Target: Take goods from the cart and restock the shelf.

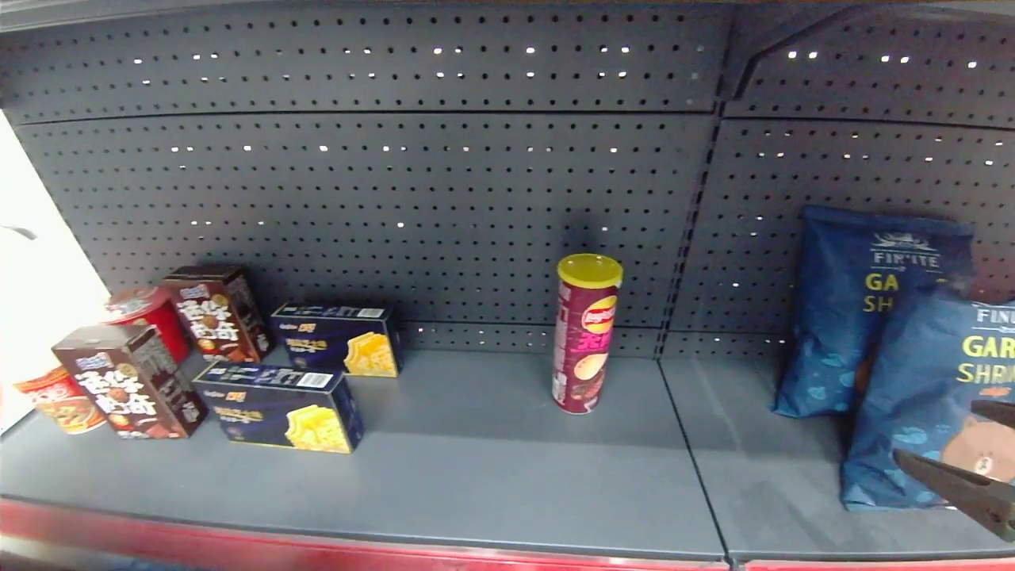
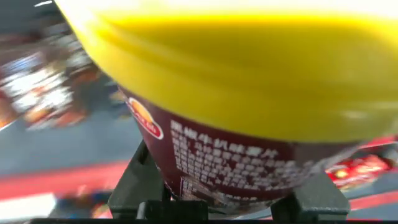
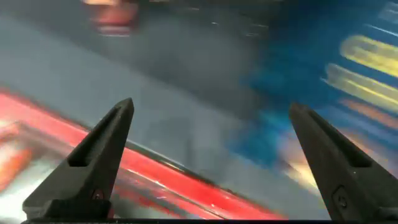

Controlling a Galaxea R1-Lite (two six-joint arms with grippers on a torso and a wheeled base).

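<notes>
A maroon chips can (image 2: pixel 230 165) with a yellow lid sits between the black fingers (image 2: pixel 138 183) of my left gripper (image 2: pixel 227 190), which is shut on it. A like can (image 1: pixel 587 333) stands upright on the grey shelf (image 1: pixel 492 468), near the middle by the back panel. My right gripper (image 1: pixel 979 452) is open at the shelf's right front, just before the nearer blue snack bag (image 1: pixel 928 396). In the right wrist view the same gripper (image 3: pixel 211 106) holds nothing, with the shelf's red front edge (image 3: pixel 161 168) below it and the blue bag (image 3: pixel 323 93) ahead.
A second blue bag (image 1: pixel 864 301) leans on the pegboard at the right. At the shelf's left stand two brown boxes (image 1: pixel 131 381), two dark blue boxes (image 1: pixel 281 404) and red cups (image 1: pixel 151 313). Bare shelf lies between the boxes and the can.
</notes>
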